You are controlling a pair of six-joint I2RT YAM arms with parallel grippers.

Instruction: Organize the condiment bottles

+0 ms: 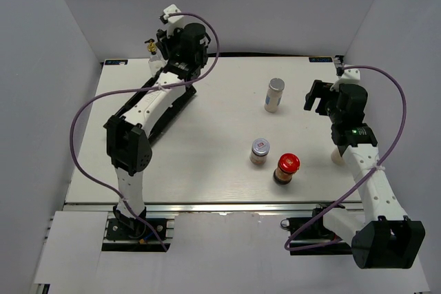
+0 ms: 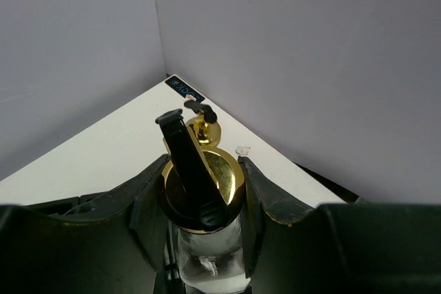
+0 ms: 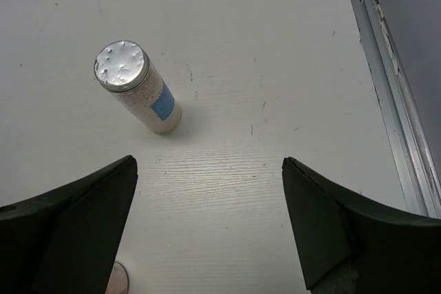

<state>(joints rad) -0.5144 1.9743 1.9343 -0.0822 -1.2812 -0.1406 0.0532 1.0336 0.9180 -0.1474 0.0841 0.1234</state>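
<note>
My left gripper (image 2: 203, 164) reaches to the far left corner and is shut on a tall clear glass cruet (image 2: 207, 253) just under its gold-black spout. In the top view this gripper (image 1: 171, 51) hides that cruet. A second cruet (image 2: 200, 126) stands just beyond it, and its spout shows in the top view (image 1: 149, 47). The white silver-capped shaker (image 1: 274, 94) stands at the far middle, and it also shows in the right wrist view (image 3: 138, 87). The silver-lidded jar (image 1: 260, 151) and the red-lidded jar (image 1: 286, 169) stand side by side nearer the front. My right gripper (image 3: 208, 163) is open and empty, right of the shaker (image 1: 318, 98).
A black rectangular tray (image 1: 180, 105) lies under my left arm at the left of the table. Grey walls close in the back and both sides. A metal rail (image 3: 393, 101) runs along the table's right edge.
</note>
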